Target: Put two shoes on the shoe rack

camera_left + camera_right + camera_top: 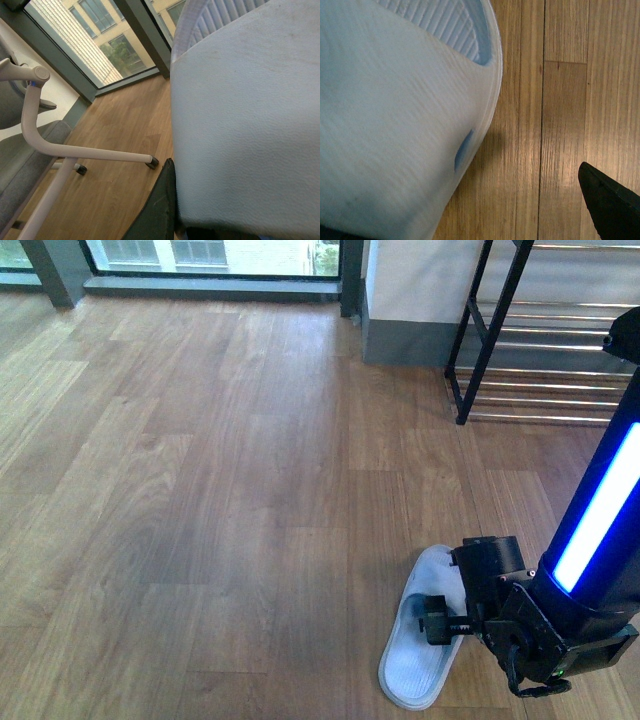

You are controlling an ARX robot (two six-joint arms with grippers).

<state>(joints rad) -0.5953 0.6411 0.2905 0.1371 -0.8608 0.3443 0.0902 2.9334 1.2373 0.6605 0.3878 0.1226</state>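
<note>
Currently my right gripper (452, 625) hangs open over the pale slipper (410, 665) on the near-right floor (200, 490); the shoe rack (540, 370) stands far right. I centre the jaws across the upper before closing. My left gripper (165, 205) appears clamped on the second slipper (245, 125).

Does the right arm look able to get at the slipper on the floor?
Probably yes: the right gripper hangs directly over the white slipper, with only bare wooden floor around it.

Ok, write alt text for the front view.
The robot's right hand sits over a pale slipper lying on the wood floor. A black shoe rack with chrome bars stands farther off on the right.
</note>
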